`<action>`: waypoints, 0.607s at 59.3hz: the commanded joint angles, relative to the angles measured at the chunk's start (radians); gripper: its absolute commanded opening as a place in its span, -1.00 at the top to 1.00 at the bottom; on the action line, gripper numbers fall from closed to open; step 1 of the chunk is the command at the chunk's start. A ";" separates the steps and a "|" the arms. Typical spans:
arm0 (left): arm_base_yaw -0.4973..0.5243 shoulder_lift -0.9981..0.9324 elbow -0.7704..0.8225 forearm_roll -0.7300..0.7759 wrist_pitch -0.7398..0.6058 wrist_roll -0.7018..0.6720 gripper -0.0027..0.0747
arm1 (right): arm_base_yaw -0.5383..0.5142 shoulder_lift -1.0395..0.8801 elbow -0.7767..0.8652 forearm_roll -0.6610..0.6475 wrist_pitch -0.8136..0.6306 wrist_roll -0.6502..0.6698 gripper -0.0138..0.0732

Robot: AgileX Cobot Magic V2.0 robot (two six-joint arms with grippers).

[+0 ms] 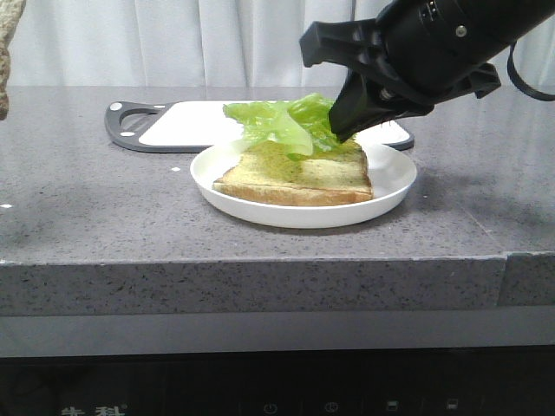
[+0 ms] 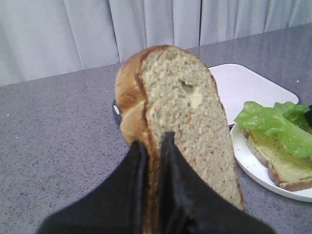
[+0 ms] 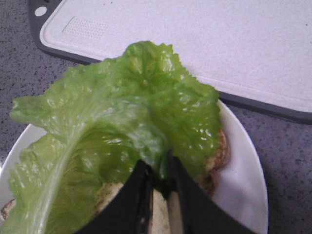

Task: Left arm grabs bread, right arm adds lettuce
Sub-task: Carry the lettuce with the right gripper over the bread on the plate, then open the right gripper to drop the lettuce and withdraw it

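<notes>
Lettuce (image 3: 122, 131) is pinched at one edge by the right claw (image 3: 158, 187), whose two black fingers are clenched on the leaf; the leaf spreads outward from the fingertips and drapes over a slice lying flat on the white plate (image 1: 395, 186). In the front view the right arm (image 1: 434, 48) reaches down from the upper right, its claw tip low over the far right corner of that plated slice (image 1: 299, 173), with the green leaf trailing across the slice's far edge. The leaf does not rest fully on the slice but partly hangs above it. Behind the plate lies a white cutting board (image 1: 186, 121) with a dark grey rim, flat on the grey speckled bench (image 1: 95, 208).

Bread (image 2: 183, 122) is grasped by the left claw (image 2: 153, 151), fingers closed on its lower edge, one on the crust side and one on the cut face. The slice stands upright in the air, well apart from the plate, golden crust to one side. At the front view's far left edge, only a sliver of this slice shows.
</notes>
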 commanded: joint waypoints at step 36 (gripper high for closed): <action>-0.001 -0.002 -0.029 0.021 -0.058 -0.012 0.99 | 0.002 -0.060 -0.027 0.009 -0.047 -0.004 -0.23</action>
